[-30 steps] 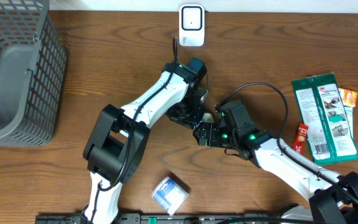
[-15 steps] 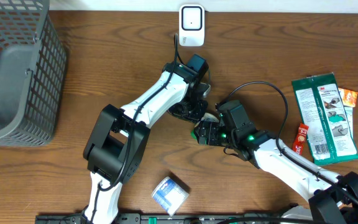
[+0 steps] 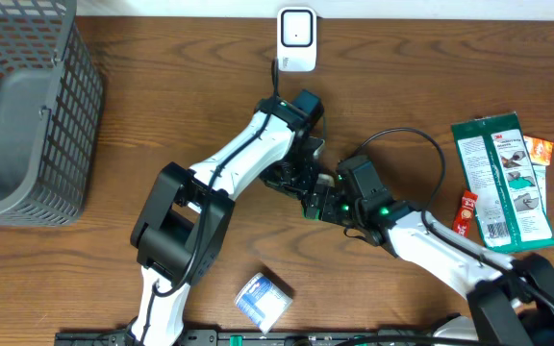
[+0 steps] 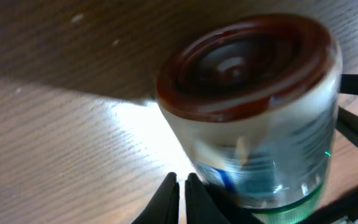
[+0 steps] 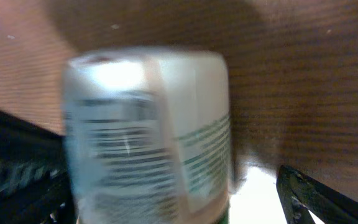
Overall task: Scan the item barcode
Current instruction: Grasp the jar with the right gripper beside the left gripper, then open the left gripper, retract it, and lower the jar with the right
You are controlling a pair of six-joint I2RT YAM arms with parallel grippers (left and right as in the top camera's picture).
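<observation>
A grey plastic mesh basket [image 3: 22, 106] stands well to the left of the left end effector [image 4: 180, 186]. That end effector's fingers are pinched together on nothing, just beside the brown-lidded clear plastic jar [image 4: 253, 118] over the wooden counter [image 4: 55, 143]. The right end effector [image 3: 315, 202] is spread wide around that jar, with one finger [image 5: 300, 190] visibly apart from it.

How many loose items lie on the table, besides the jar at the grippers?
5: green package at right; orange packet at its upper right edge; red packet at its left edge; blue-white pack near the front; white device at the back. Arms may hide others.
</observation>
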